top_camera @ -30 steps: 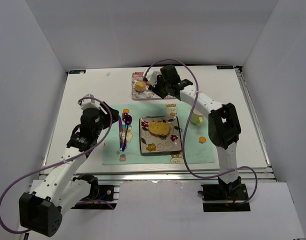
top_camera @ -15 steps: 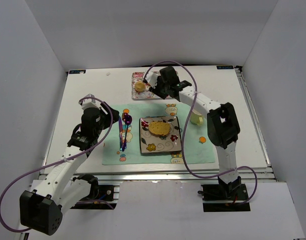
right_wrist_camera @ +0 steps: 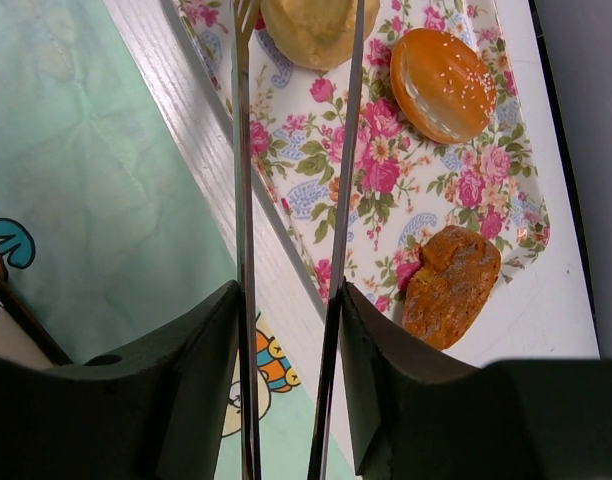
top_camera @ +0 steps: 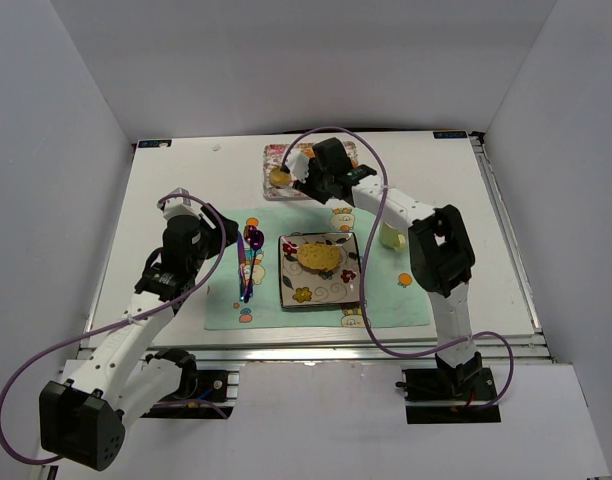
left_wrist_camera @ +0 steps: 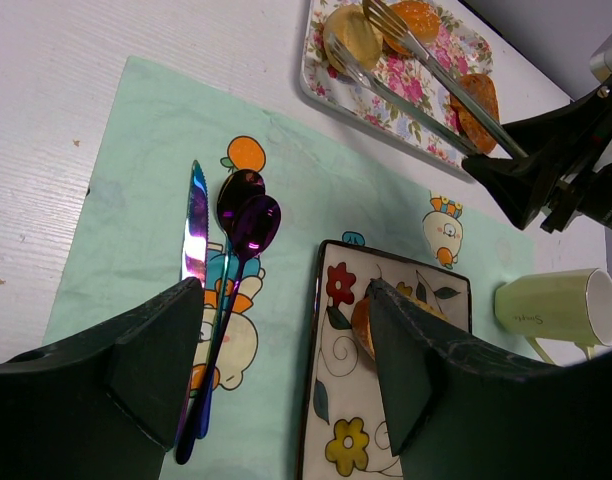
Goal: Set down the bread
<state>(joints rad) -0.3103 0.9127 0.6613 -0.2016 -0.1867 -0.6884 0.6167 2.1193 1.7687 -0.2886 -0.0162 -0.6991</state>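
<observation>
I see the white worktop [top_camera: 186, 190] boxed in by plain white walls on its left, far and right sides. Its bare stretches lie left of the mat and along the right edge. The mint-green cartoon-printed placemat [left_wrist_camera: 286, 170] sits front and centre, its near edge close to the worktop's front rail.

The rectangular flowered tray [right_wrist_camera: 386, 175] lies just past the mat's far edge, close to the far wall, with a narrow strip of worktop between tray and mat. The square flower-patterned plate [top_camera: 321, 285] rests on the middle of the mat and carries a flat golden bread piece [top_camera: 318, 257].

The right end effector [right_wrist_camera: 289, 320] is clenched on the long metal tongs [right_wrist_camera: 242, 250], which reach over the tray's near rim. The left end effector [left_wrist_camera: 283, 300] hangs released, jaws wide, above the mat. A pale green mug [left_wrist_camera: 556, 305] sits on the mat near its far right corner. An iridescent purple knife [left_wrist_camera: 193, 230] and a purple spoon [left_wrist_camera: 248, 225] lie side by side left of the plate.

The pale round bread roll [right_wrist_camera: 311, 25] is at the tray's left end, between the tong tips; I cannot tell whether they touch it. A sesame-topped bun [right_wrist_camera: 443, 82] and a brown fried piece [right_wrist_camera: 451, 285] lie further along the tray.
</observation>
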